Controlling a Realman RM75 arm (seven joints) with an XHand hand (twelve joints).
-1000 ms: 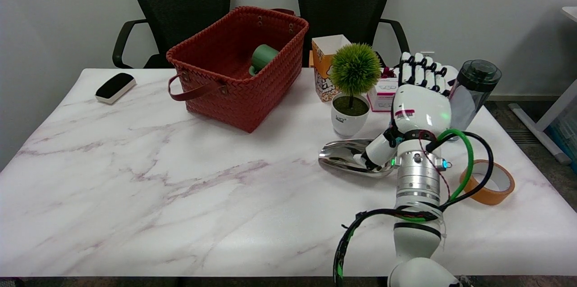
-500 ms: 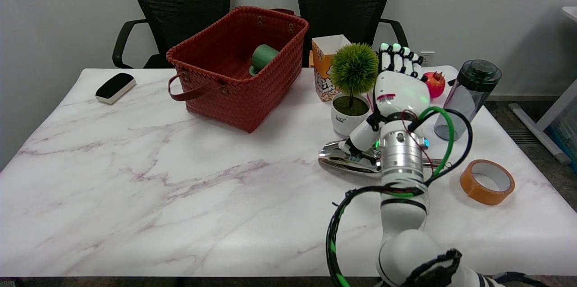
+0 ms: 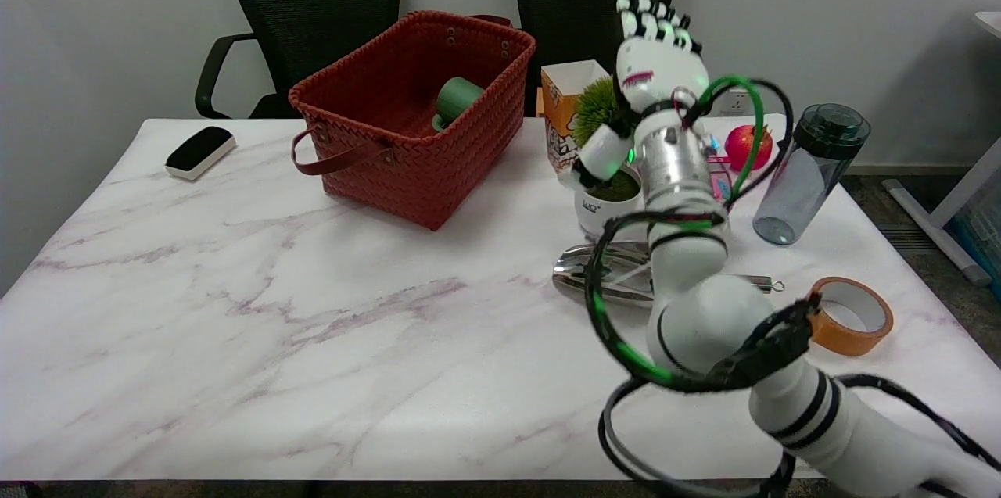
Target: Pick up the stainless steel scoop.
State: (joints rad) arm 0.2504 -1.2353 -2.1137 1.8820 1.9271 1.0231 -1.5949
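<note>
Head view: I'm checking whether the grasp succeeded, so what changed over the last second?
The right hand rose from the shiny stainless steel scoop up and away toward the chairs, fingers spread, holding nothing. The scoop stayed flat on the white marble table. Red woven basket, orange tape roll and small potted plant are unchanged.

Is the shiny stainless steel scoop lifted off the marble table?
No, the stainless steel scoop lies on the table while the right hand is raised, holding nothing.
</note>
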